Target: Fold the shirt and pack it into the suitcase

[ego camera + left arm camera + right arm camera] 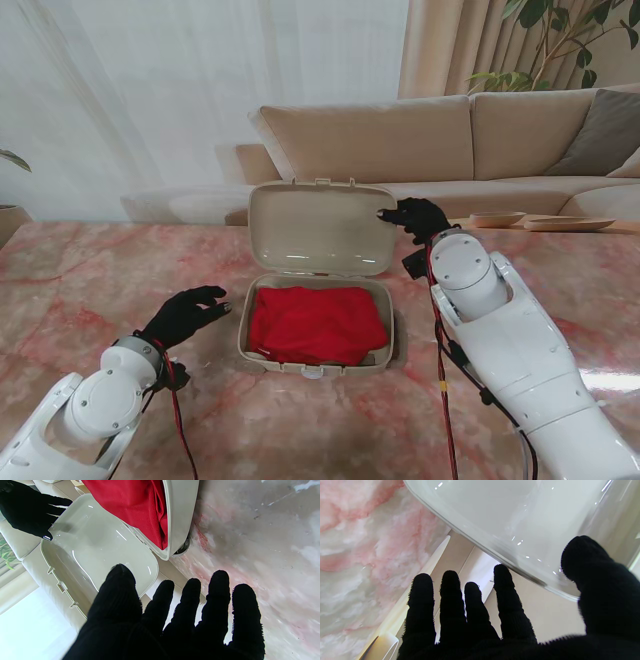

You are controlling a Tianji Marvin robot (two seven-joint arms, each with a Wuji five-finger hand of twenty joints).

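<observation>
Left hand (185,314) is hovering low on the left with the fingers spread and holding nothing, its arm (85,410) coming up from the near left corner. Right hand (414,217) is reached out much farther from me, fingers loosely apart, thumb split off from the other four. It's not actually gripping. Right arm (515,350) is stretched long from the near right corner.
</observation>
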